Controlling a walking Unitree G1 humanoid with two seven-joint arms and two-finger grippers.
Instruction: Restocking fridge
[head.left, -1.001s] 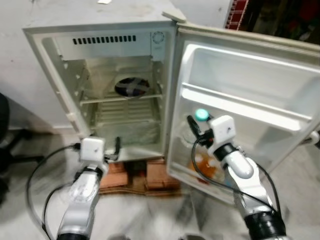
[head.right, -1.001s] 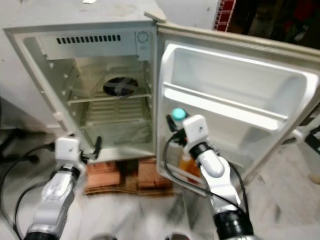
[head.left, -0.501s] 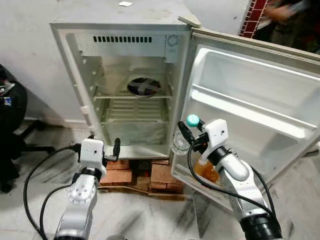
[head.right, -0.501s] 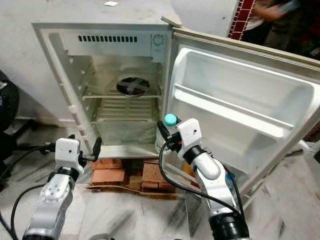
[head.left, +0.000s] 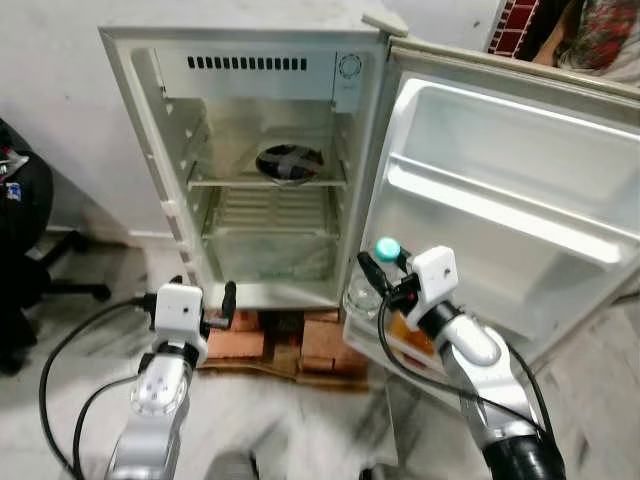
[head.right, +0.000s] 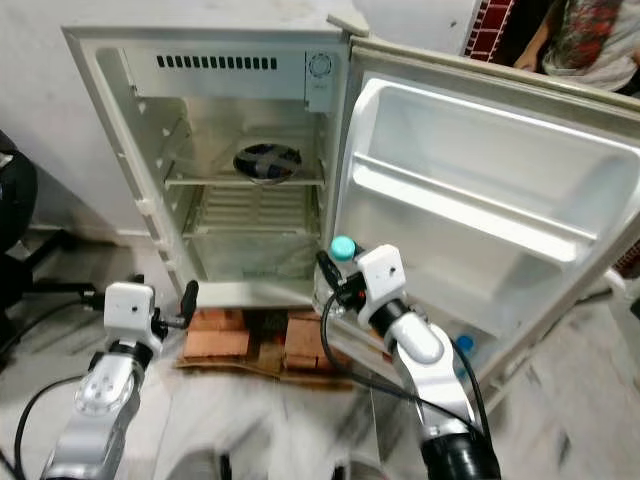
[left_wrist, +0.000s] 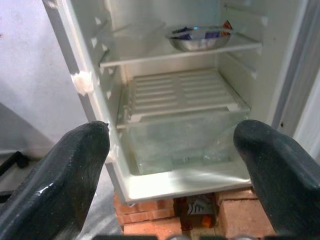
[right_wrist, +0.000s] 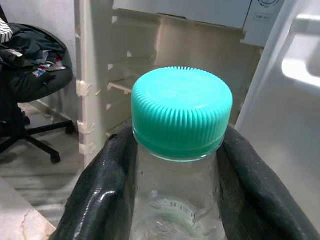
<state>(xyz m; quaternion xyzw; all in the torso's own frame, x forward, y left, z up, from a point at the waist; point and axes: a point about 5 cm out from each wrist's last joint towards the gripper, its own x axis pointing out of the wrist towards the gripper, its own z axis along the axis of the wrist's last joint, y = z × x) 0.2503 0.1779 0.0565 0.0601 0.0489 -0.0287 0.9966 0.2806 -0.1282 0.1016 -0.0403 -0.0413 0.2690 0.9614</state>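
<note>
The right gripper is clamping a clear bottle just under its teal cap, one black finger pressed to each side of the neck, and it is holding the bottle upright in front of the fridge, near the hinge edge where the cabinet meets the open door. Over the last second the whole scene has slid and sharpened as the robot's head has been shifting, so most of the apparent movement belongs to the camera; against the fridge itself, though, the bottle has been coming down toward the lower door shelf, where an orange-filled container is sitting, and is now hanging closer to the cabinet's lower front edge. That suggests the bottle is being lowered toward the door shelf rather than being carried into the interior, and the placing step is not yet done. Inside, a metal bowl is resting on the upper shelf, with the slatted shelf and the clear drawer below it. The left gripper is hovering low before the cabinet's bottom corner with its fingers spread wide and gripping nothing. A person is standing beyond the door's top edge.
</note>
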